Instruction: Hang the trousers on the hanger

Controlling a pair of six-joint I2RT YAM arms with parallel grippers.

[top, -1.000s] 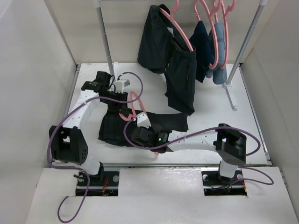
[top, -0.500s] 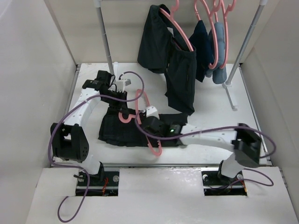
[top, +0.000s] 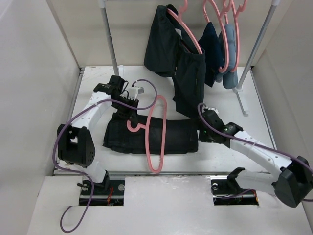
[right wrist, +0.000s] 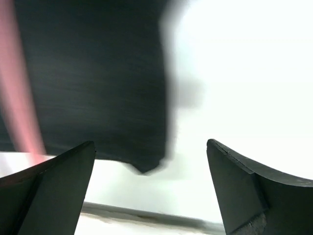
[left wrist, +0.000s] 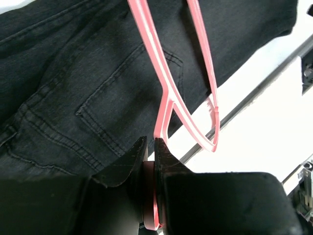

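Your left pincer (left wrist: 150, 146): clamped on hanger (top: 154, 170) at hook neck. Your right pincer (right wrist: 150, 143): jaws wide apart, empty, beside right end of trousers (top: 176, 137). Trousers folded flat on tabletop (top: 230, 105), hanger lying across them. Step likely: draping cloth over bar. Next: grip trouser end, hold hanger steady. Hung black garment (top: 188, 85) dangles close behind; mind it.

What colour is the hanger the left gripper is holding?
Pink; the hanger shows clearest in the left wrist view.
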